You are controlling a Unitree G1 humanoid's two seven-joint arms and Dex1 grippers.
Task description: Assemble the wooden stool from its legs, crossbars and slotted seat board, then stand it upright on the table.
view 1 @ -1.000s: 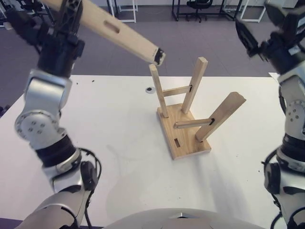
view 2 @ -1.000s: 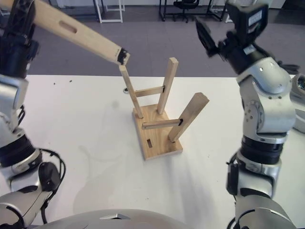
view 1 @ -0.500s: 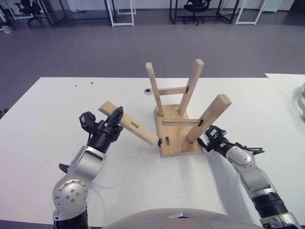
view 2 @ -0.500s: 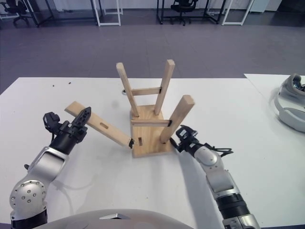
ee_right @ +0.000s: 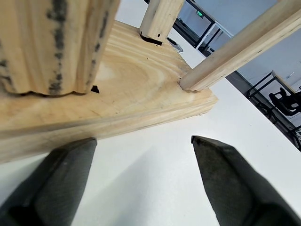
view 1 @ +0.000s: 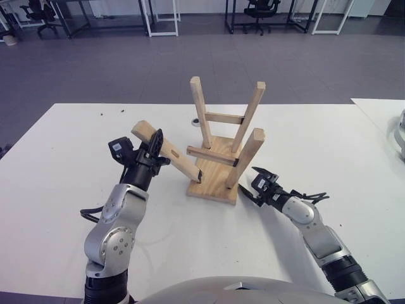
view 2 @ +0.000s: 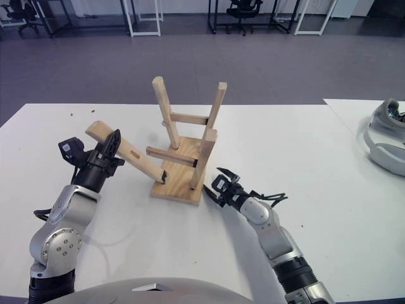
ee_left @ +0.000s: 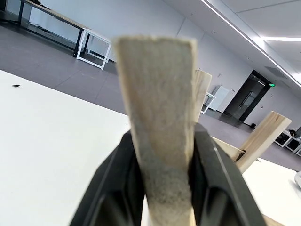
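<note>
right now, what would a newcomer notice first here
The stool stands upside down mid-table, seat flat and three legs pointing up. The left gripper is shut on a fourth leg, slanted down to the seat's left edge. The right gripper sits open at the seat's near right corner.
</note>
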